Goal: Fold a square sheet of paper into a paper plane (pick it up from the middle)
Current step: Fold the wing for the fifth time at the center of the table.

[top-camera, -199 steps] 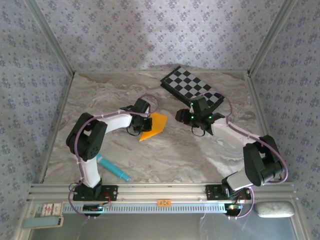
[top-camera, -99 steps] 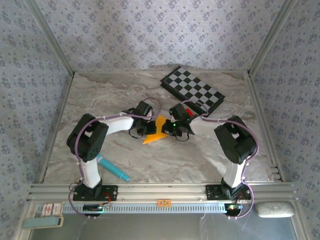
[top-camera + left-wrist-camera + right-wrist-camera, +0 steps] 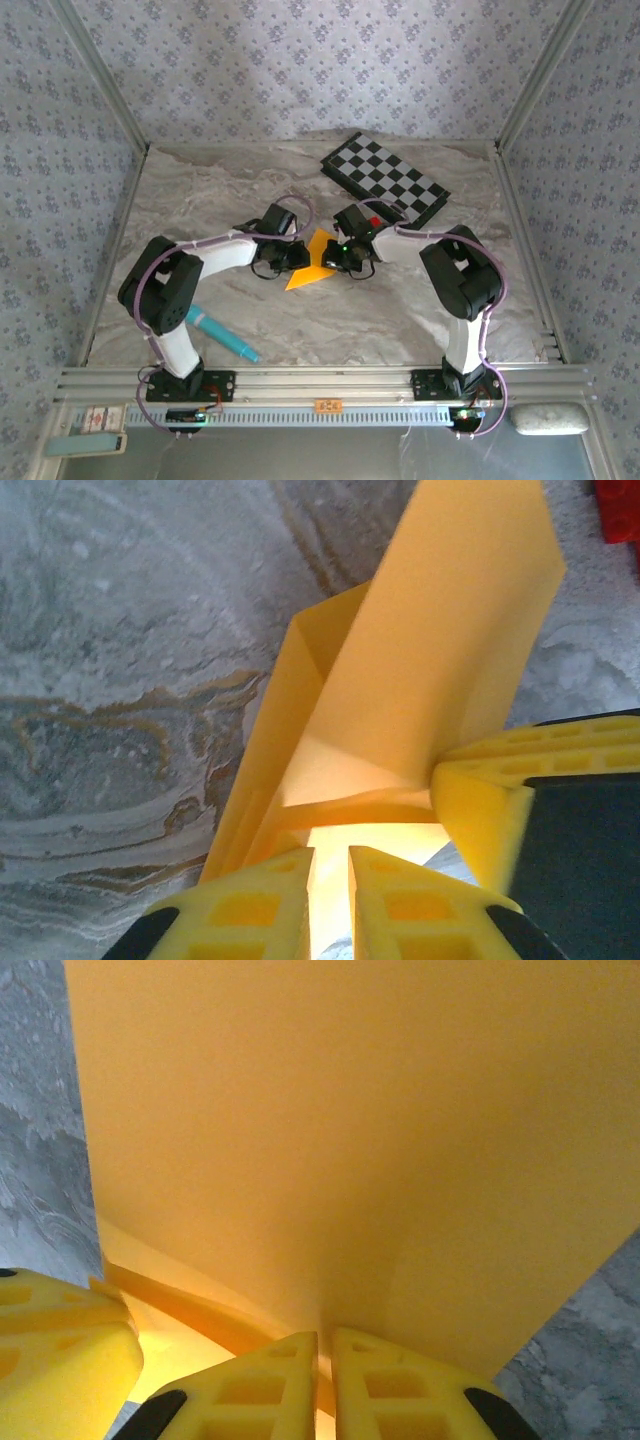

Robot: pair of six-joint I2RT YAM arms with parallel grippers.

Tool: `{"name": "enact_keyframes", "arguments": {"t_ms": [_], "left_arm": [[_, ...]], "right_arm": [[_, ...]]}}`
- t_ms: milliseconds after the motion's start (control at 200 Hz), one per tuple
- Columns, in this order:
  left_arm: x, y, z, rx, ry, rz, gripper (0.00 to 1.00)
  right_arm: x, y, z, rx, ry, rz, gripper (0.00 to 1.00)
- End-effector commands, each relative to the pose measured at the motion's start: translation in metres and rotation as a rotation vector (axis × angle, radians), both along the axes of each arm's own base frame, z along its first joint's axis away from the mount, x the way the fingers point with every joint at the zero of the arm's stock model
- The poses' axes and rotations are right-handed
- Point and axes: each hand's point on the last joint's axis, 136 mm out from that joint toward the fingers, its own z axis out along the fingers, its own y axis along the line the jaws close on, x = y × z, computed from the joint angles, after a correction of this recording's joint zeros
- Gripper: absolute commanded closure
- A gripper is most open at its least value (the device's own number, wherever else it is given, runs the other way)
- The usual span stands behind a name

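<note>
The left gripper (image 3: pixel 330 868) is closing on the near edge of the sheet of paper (image 3: pixel 420 670), its two yellow fingers drawn almost together with only the thin sheet between them. The right gripper (image 3: pixel 324 1348) is clamped on the sheet, just beside the left one.

The sheet is found near the middle of the marble table (image 3: pixel 330 320), between the two grippers. It is already creased, with one flap raised. Whether it is lifted clear of the table cannot be told.

A second ago the right gripper was held by the checkerboard (image 3: pixel 385 180), well apart from the sheet. It has since been brought across, past the red block (image 3: pixel 375 221), and closed on the paper. The sheet is thus being gripped from both sides, so the next fold can probably be begun. A tear is risked if the two grips are pulled apart.
</note>
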Motion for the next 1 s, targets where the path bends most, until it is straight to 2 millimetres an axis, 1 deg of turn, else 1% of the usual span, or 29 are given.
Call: {"name": "enact_keyframes", "arguments": {"t_ms": [0,130,195,255,330,405,485,610,750,860,1000], "left_arm": [[-0.002,0.005,-0.01,-0.004,0.04,0.039,0.87],[0.001,0.009,-0.022,0.012,0.074,0.085,0.9],[0.0,0.012,-0.028,0.018,0.1,0.116,0.9],[-0.001,0.015,-0.032,0.016,0.128,0.151,0.91],[-0.006,0.016,-0.037,0.008,0.166,0.186,0.91],[-0.009,0.017,-0.04,-0.001,0.202,0.222,0.91],[-0.011,0.016,-0.041,-0.02,0.23,0.25,0.92],[-0.013,0.015,-0.04,-0.038,0.254,0.269,0.91],[-0.013,0.015,-0.039,-0.047,0.259,0.274,0.91],[-0.013,0.015,-0.038,-0.049,0.259,0.271,0.91],[-0.014,0.014,-0.039,-0.053,0.263,0.264,0.91]], "right_arm": [[-0.006,-0.003,-0.005,-0.035,0.024,0.079,0.87],[-0.004,0.001,0.006,0.0,0.023,0.088,0.86],[-0.001,0.004,0.018,0.028,-0.008,0.091,0.85],[0.004,0.003,0.03,0.051,-0.032,0.056,0.82],[0.008,-0.006,0.043,0.07,-0.056,-0.024,0.71],[0.01,-0.019,0.048,0.079,-0.057,-0.133,0.61],[0.008,-0.031,0.048,0.085,-0.042,-0.225,0.56],[0.003,-0.037,0.044,0.1,0.003,-0.322,0.54],[-0.001,-0.033,0.035,0.108,0.055,-0.38,0.55],[-0.003,-0.027,0.026,0.093,0.094,-0.39,0.57],[-0.004,-0.019,0.022,0.097,0.098,-0.38,0.58]]}}
